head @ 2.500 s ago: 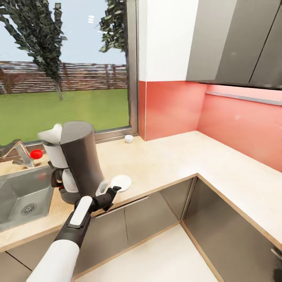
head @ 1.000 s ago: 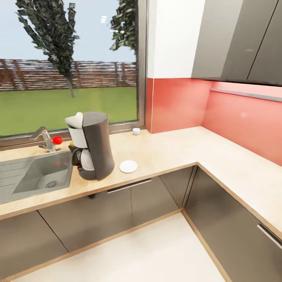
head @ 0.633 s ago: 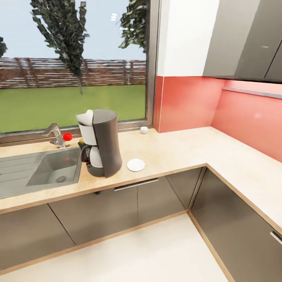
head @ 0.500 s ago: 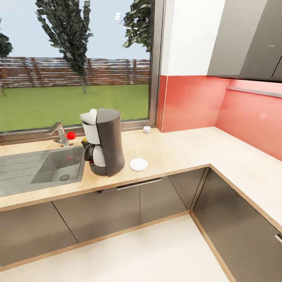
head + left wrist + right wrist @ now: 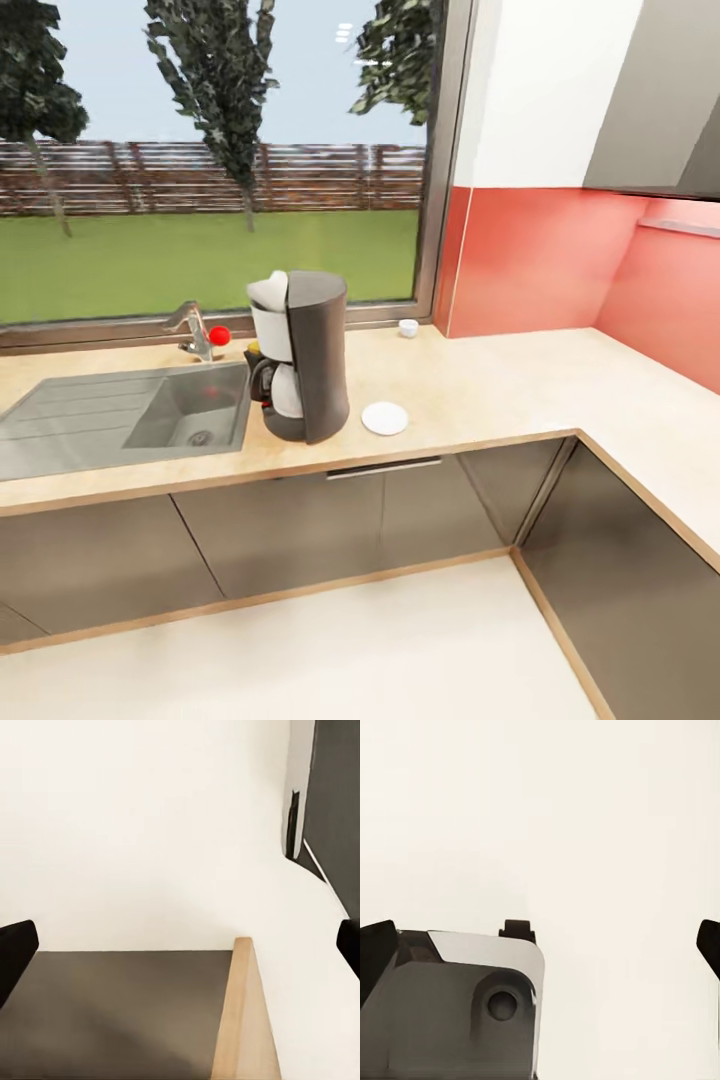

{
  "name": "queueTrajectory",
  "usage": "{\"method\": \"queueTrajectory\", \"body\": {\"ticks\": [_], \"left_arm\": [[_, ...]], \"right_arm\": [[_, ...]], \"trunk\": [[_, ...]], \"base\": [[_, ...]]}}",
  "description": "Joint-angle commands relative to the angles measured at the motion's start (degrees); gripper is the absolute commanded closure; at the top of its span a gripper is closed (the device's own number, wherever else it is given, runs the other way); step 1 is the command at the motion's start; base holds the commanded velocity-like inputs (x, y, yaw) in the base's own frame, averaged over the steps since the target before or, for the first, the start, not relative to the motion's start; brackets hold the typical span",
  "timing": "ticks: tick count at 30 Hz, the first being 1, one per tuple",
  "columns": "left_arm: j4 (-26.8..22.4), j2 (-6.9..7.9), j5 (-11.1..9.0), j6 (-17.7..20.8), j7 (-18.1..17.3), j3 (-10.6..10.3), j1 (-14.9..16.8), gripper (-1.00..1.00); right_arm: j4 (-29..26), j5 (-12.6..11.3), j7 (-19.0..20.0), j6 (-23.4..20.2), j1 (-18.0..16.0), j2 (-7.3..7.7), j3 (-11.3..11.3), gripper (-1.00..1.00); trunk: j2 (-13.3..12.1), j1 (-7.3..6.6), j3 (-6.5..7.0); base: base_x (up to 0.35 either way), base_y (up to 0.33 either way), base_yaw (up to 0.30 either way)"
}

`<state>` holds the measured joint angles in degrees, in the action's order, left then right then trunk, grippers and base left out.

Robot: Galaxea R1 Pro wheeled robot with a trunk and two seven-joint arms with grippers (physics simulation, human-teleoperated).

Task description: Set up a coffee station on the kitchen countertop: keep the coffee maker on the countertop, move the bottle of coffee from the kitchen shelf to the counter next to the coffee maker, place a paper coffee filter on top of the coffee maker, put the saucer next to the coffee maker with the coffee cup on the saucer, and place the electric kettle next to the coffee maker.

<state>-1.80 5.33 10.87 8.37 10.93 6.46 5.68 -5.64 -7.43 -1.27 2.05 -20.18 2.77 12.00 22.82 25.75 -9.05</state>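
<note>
Both tools' dark fingertips (image 5: 15,952) (image 5: 376,949) sit wide apart, holding nothing, aimed at floor. Tall dark grey coffee maker (image 5: 303,356) stands on light wood-grain bench (image 5: 480,385), flat white saucer (image 5: 385,418) just beside; tiny white cup (image 5: 408,327) farther back by window. Nearer arm unclear.

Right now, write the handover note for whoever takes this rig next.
Left gripper and right gripper: both open, empty, pointing at the floor.
Coffee maker stands on the kitchen countertop by the sink.
Saucer lies beside it: done.
Coffee cup sits by the window, off the saucer.
Left: cup onto saucer, bottle, kettle.
</note>
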Motion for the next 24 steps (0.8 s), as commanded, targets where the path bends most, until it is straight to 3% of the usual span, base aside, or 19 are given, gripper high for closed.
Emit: {"method": "queueTrajectory", "body": {"ticks": [1,9,19,24], "left_arm": [[-0.1,-0.19,0.58,0.42,1.36,0.51,0.03,-1.0],[-0.12,-3.04,0.63,1.73,4.76,0.57,-0.03,-1.0],[-0.29,-3.4,0.31,3.49,6.18,0.94,-0.01,-1.0],[-0.3,-3.43,0.26,3.38,6.79,1.02,0.01,-1.0]], "right_arm": [[0.18,-0.62,-0.13,0.2,-0.03,0.06,0.49,-1.0],[0.83,-0.49,-0.06,0.24,-0.03,-0.27,0.64,-1.0],[0.81,-0.48,0.13,0.15,-0.03,-0.4,0.74,-1.0],[0.81,-0.37,0.3,0.11,-0.03,-0.33,0.66,-1.0]], "trunk": [[0.1,0.03,-0.15],[0.1,0.03,-0.45],[0.1,0.03,-0.71],[0.1,0.03,-0.72]], "base": [[0.074,0.0,0.254],[0.135,-0.061,0.255],[0.229,-0.196,0.263],[0.091,-0.285,0.089]]}}
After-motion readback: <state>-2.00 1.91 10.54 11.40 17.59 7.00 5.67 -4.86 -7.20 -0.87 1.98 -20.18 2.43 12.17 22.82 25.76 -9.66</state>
